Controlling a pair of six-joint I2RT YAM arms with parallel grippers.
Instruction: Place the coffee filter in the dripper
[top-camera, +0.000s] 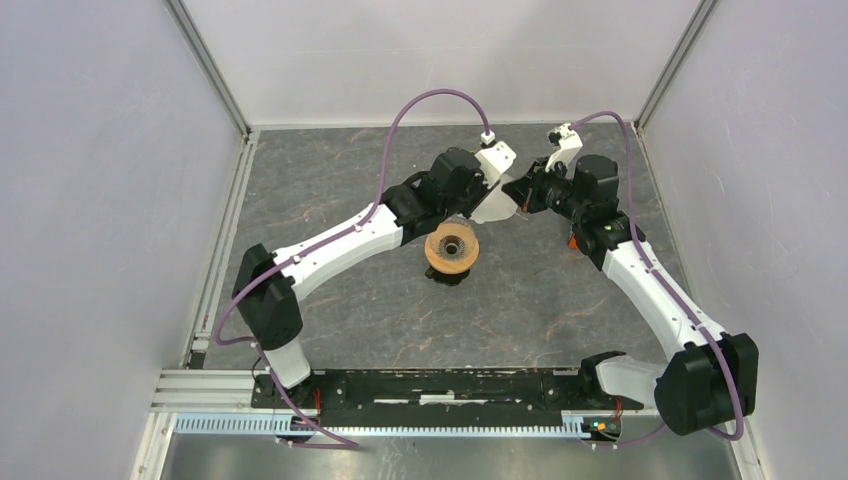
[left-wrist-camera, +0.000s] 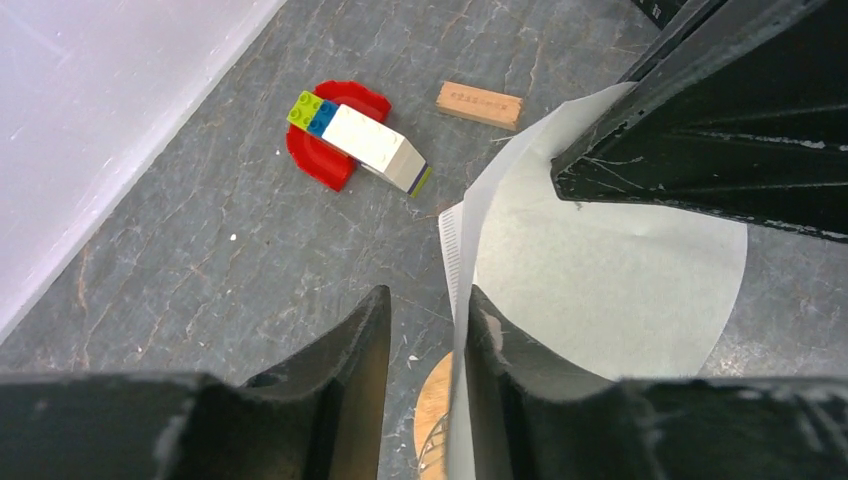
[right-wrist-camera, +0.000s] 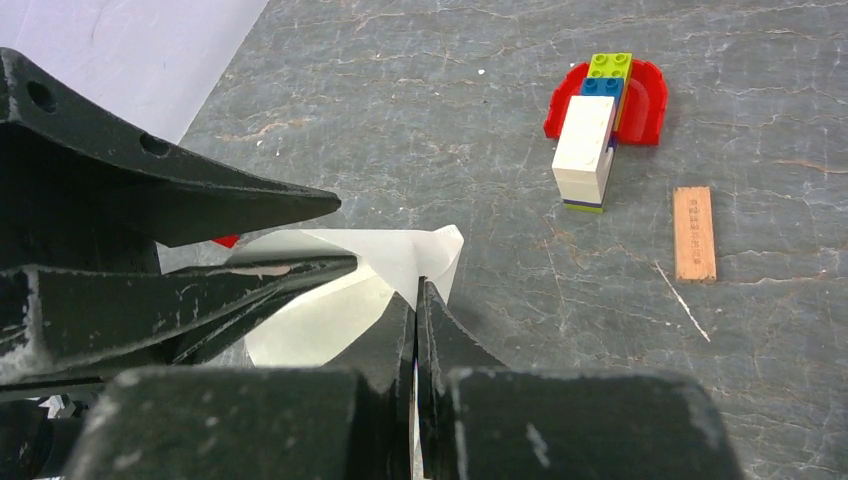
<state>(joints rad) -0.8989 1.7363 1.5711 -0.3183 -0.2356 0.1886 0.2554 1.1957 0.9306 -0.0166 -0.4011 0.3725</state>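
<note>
Left wrist view showed the coffee filter (left-wrist-camera: 610, 270) aloft just beyond the dripper (left-wrist-camera: 432, 400), pinched in the closed right claw (right-wrist-camera: 417, 295). The left claw (left-wrist-camera: 428, 305) stood partly wide, astride its crimped edge. The cone likely needed spreading open before being lowered centred.

Thin, matt white paper for the coffee filter (left-wrist-camera: 620, 270), smooth but for a finely crimped seam at nine o'clock on the sheet. Matt tan wood around the dripper (top-camera: 437, 250). Dull grey, stone-veined table (right-wrist-camera: 400, 90). Glossy moulded plastic for the toy blocks (right-wrist-camera: 600, 120) at one o'clock in the right wrist view; bare pale wood for the slat (right-wrist-camera: 694, 233) at three. Matt black, white-scuffed plastic on the right gripper (right-wrist-camera: 417, 297).
</note>
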